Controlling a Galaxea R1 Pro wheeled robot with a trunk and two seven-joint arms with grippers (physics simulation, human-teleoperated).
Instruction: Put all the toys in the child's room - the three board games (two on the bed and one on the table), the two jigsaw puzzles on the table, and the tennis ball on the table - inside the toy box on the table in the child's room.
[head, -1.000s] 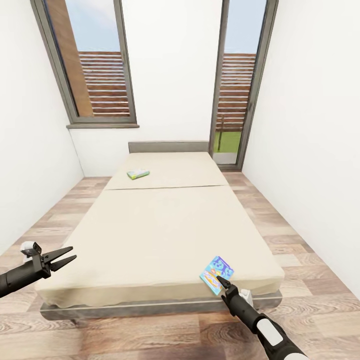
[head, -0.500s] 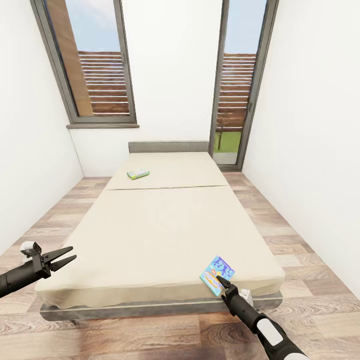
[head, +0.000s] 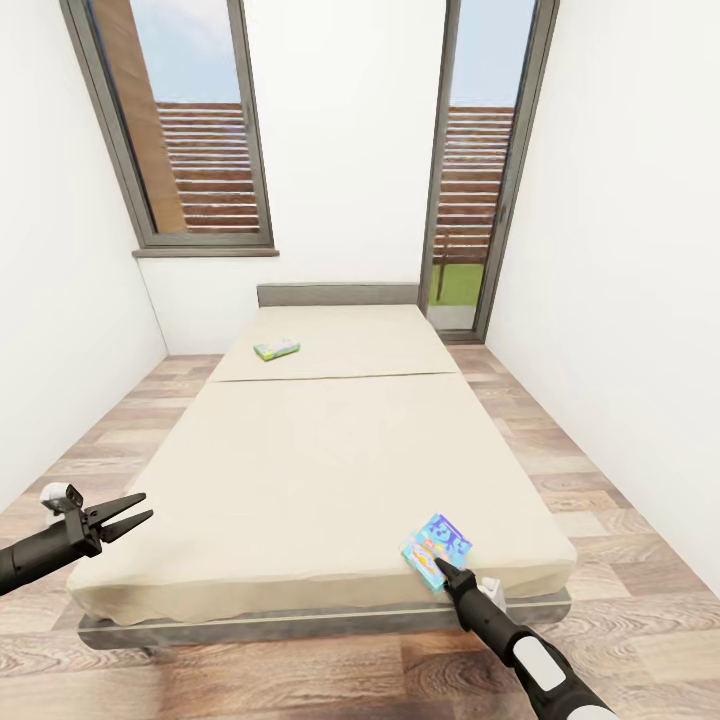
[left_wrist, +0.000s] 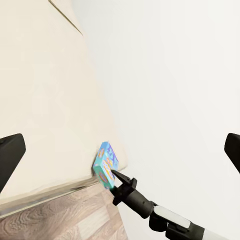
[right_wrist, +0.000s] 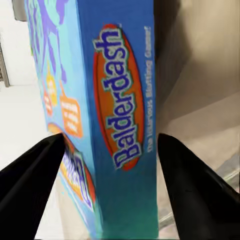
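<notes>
Head view: your right gripper (head: 441, 567) clamped the flat blue Balderdash board game box (head: 437, 549) near the cream bed's (head: 320, 450) foot corner, long axis tilted up-right; left gripper (head: 128, 515) spread apart.

The wide low bed with the cream cover (head: 330, 450) stands between the side walls, with one flat blue game box (head: 437, 550) on its near right corner at the right gripper (head: 441, 568) and another small flat game box (head: 276, 349) far back on its left.
</notes>
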